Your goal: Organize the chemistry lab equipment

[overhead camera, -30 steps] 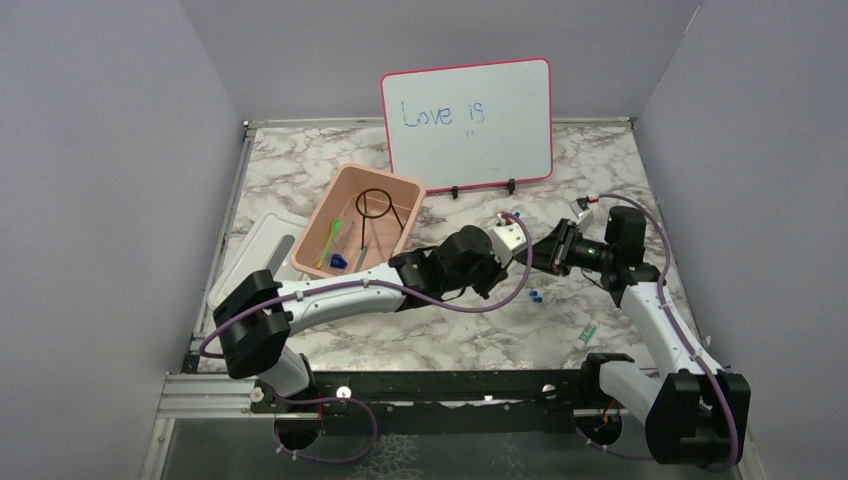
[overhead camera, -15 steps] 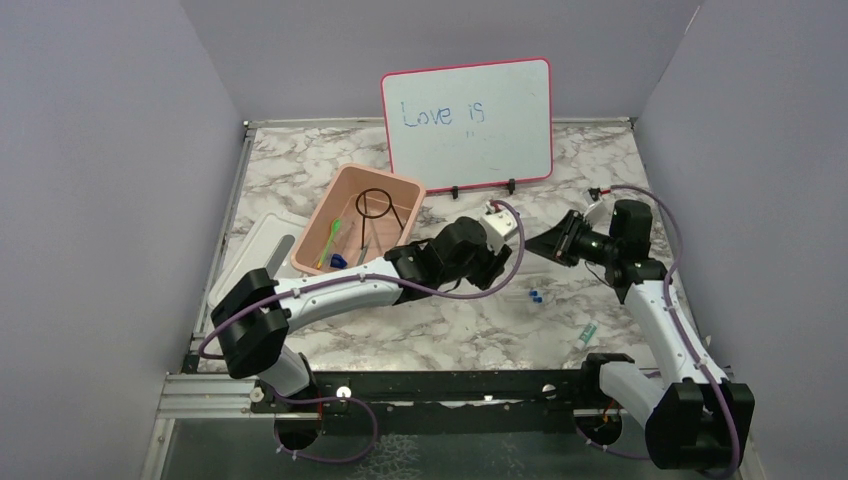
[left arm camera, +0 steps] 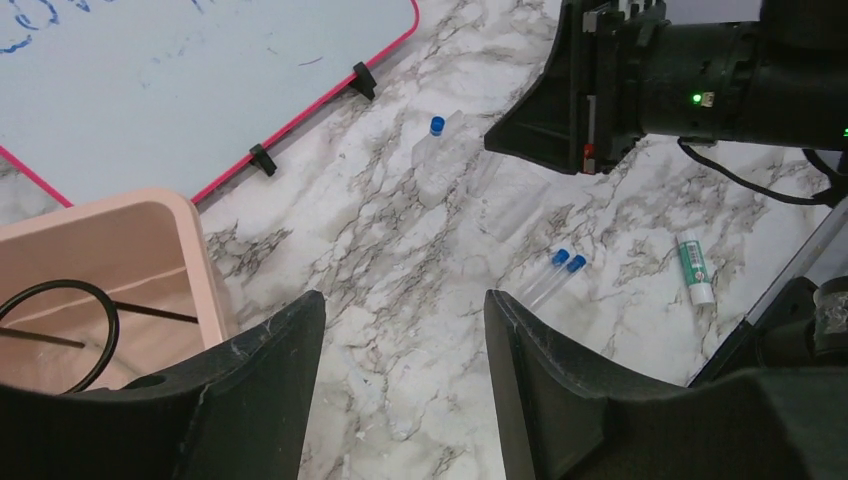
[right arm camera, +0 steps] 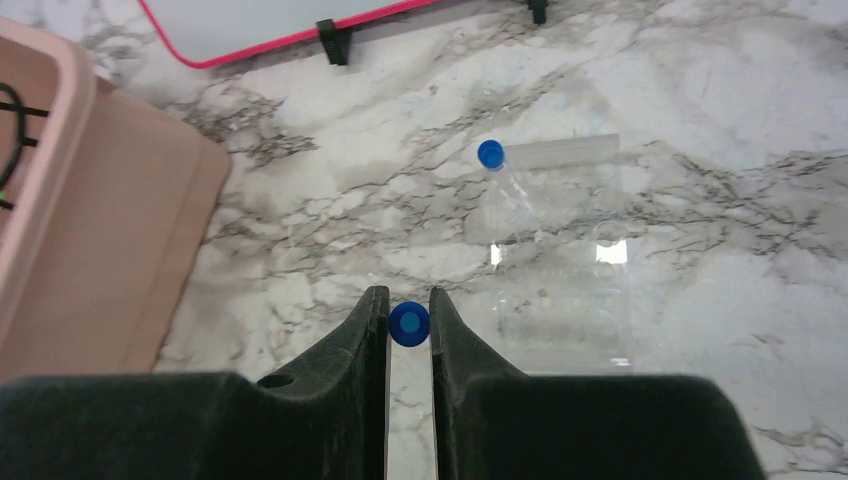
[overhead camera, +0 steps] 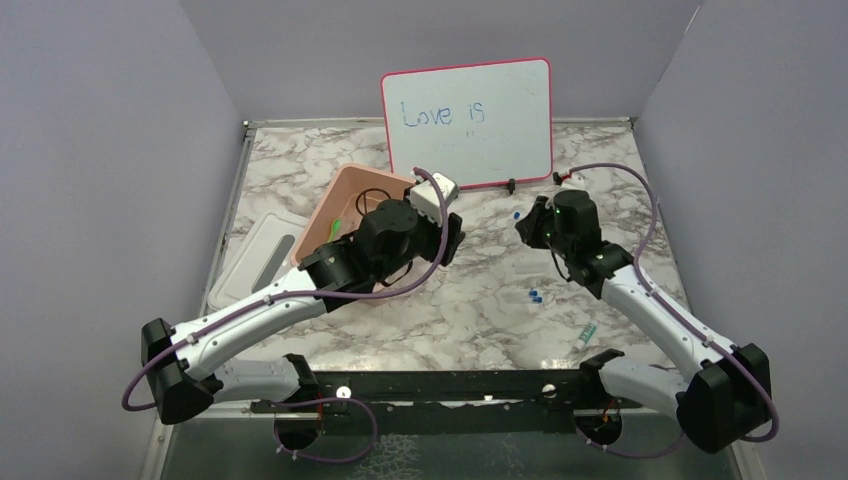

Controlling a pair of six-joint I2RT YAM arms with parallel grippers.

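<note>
**Arms parted: right carries a tube, left stands empty at the tub**

Your right gripper is closed narrow on a blue-capped tube. Only the cap shows, pinched between the fingers. A second ago this gripper stood nose to nose with the left one over mid-table. It has since drawn back toward the whiteboard.

Your left gripper is spread wide and holds nothing. It has swung away to the right rim of the pink tub.

Judgement: one tube is in hand and not yet stowed. The wire ring stand and the green-handled tool already lie in the tub.

Still on the marble:
- A single capped tube stands in a clear plastic rack, just beyond your right fingers.
- A pair of capped tubes lie side by side, nearer the bases.
- A white stick with a green label lies well apart, toward your right base.

Room to move:
- The marble between the two grippers is open.
- The left arm lies across the tub's right half, so I judge a right-hand approach to the tub crowded until that arm clears.
- The whiteboard's feet stand just behind the single tube.
- The white lid rests beside the tub's left wall.
- The enclosure wall runs near your right arm's base.
</note>
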